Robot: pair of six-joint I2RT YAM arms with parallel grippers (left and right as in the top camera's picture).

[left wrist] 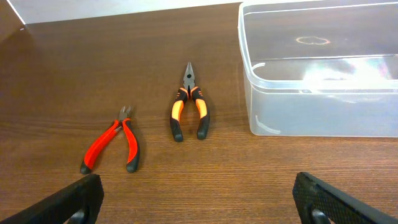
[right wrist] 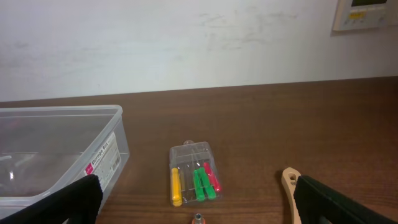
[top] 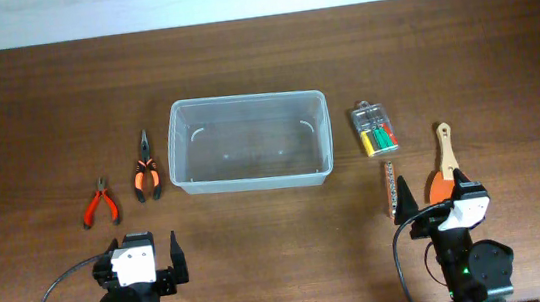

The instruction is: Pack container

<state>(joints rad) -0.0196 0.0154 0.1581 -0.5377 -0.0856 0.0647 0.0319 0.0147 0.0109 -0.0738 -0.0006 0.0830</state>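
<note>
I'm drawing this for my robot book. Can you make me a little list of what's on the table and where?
container: clear, empty, middle of table
red pliers: left of container
orange pliers: between red pliers and container
clear case: right of container, yellow, green and red pieces inside
wooden-handled tool: far right, partly hidden
left gripper: jaws open, holding nothing
right gripper: jaws open, holding nothing

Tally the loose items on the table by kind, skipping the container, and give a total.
Pliers: 2 (red-handled pliers, orange-and-black needle-nose pliers)
Clear case of coloured tools: 1
Wooden-handled tool, orange head: 1
Thin brown tool, kind unclear: 1
Total: 5
</note>
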